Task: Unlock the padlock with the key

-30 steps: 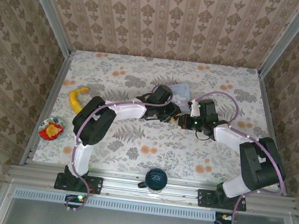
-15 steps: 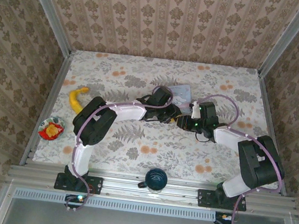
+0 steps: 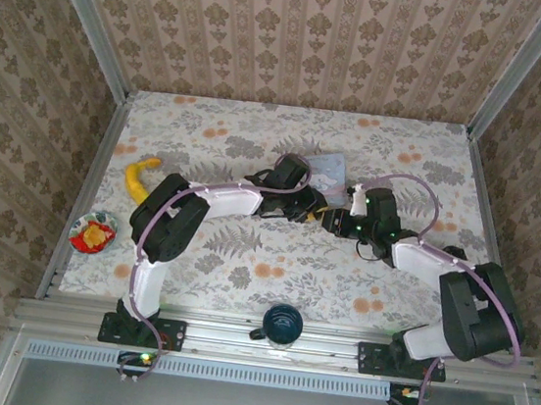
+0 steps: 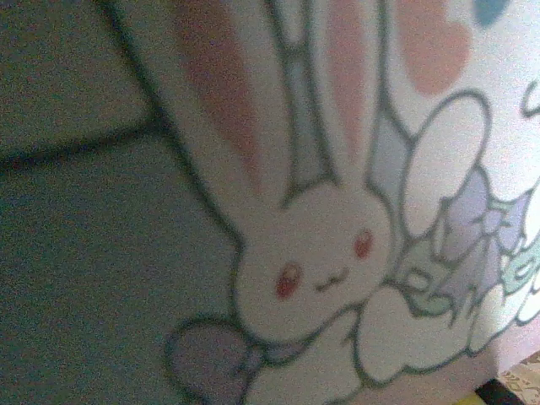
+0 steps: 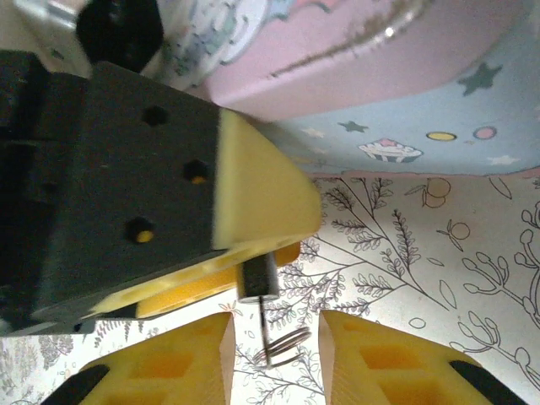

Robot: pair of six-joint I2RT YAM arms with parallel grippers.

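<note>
The padlock (image 5: 257, 277), a small dark grey body, is clamped between the yellow fingers (image 5: 253, 198) of my left gripper (image 3: 311, 208), which is shut on it. The key (image 5: 267, 321) sticks out of the padlock's underside as a thin metal shaft, with a wire ring (image 5: 285, 342) hanging at its end. My right gripper (image 5: 276, 331) stands open. Its yellow fingers sit on either side of the ring, apart from it. In the top view my right gripper (image 3: 331, 220) meets the left one just in front of the pale blue cartoon tin (image 3: 326, 170).
The tin's bunny picture (image 4: 321, 253) is very close to the left wrist camera. A banana (image 3: 137, 178) and a small plate of food (image 3: 92, 232) lie at the left. A dark mug (image 3: 282, 325) stands at the near edge. Patterned walls enclose the table.
My right gripper's jaws have opened and let go of the key, which stays in the padlock. The right arm shifted slightly. The left arm has not moved.
</note>
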